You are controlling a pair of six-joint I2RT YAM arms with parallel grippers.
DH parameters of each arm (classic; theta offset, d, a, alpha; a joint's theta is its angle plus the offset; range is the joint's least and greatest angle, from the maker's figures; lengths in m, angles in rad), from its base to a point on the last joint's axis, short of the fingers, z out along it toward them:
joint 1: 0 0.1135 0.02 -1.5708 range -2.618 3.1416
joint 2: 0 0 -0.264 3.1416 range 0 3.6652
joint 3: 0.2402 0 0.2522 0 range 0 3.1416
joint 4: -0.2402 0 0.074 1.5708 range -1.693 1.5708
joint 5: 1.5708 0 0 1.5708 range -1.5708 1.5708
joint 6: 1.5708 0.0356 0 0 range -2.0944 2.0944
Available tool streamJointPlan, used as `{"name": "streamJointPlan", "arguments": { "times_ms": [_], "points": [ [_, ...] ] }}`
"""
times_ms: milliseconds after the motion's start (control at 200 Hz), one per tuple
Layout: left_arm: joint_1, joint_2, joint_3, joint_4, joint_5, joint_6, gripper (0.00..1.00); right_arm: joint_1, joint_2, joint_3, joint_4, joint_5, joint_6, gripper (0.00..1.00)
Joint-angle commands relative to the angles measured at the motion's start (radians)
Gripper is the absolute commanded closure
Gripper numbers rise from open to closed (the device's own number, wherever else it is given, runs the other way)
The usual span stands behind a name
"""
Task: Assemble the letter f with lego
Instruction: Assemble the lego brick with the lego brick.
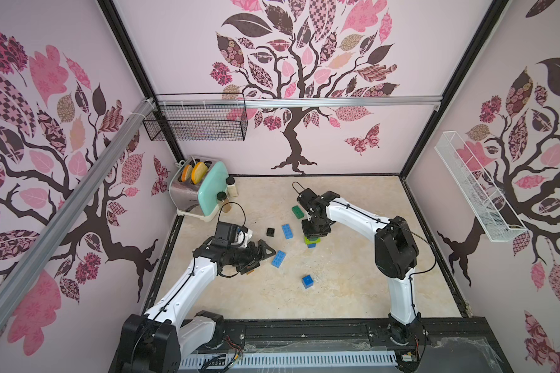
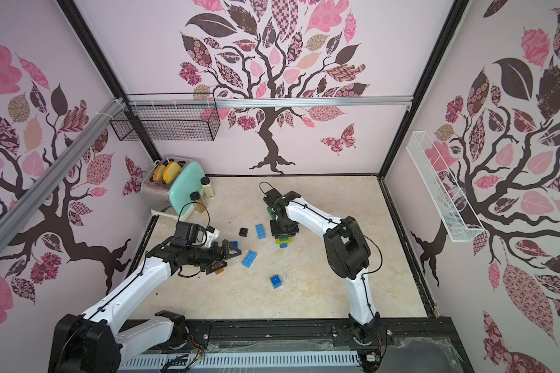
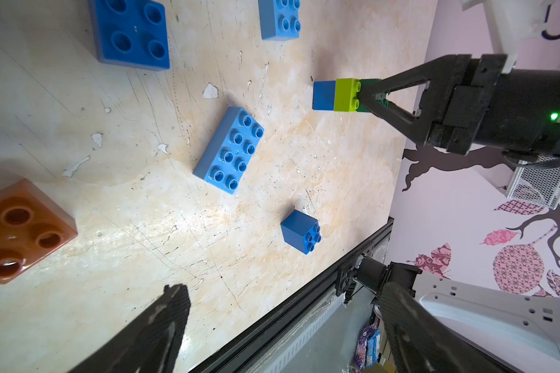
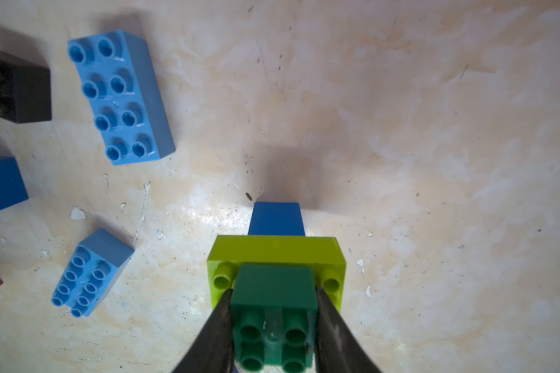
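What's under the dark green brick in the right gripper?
A lime green brick, then a blue brick on the table. The dark green brick covers the lime one's middle studs; seating unseen.

Toaster (image 1: 209, 193) in back corner, two bread slices (image 1: 194, 172) in slots. Two jars (image 1: 231, 186) just beside it. Black wire basket (image 1: 196, 124) on wall above.

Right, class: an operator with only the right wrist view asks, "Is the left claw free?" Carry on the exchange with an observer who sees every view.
Observer: Yes, the left claw is open and empty, low over the table.
Operator: Any green brick besides the green square brick I grip?
Observer: A dark green oblong brick lies beside the right arm, toward the back wall.
Operator: And blue squares outside my view?
Observer: One blue square brick stands alone nearer the front rail.
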Motion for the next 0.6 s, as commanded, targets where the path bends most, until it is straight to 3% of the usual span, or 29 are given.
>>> {"name": "streamJointPlan", "arguments": {
  "times_ms": [0,595],
  "points": [
    [0.006,0.008,-0.010,0.013,-0.010,0.006,0.04,0.000,0.029,0.034,-0.021,0.021,0.009,0.59],
    [0.008,0.019,-0.006,0.016,-0.005,0.009,0.04,0.001,0.022,0.066,-0.044,0.036,0.010,0.51]
  ]
}}
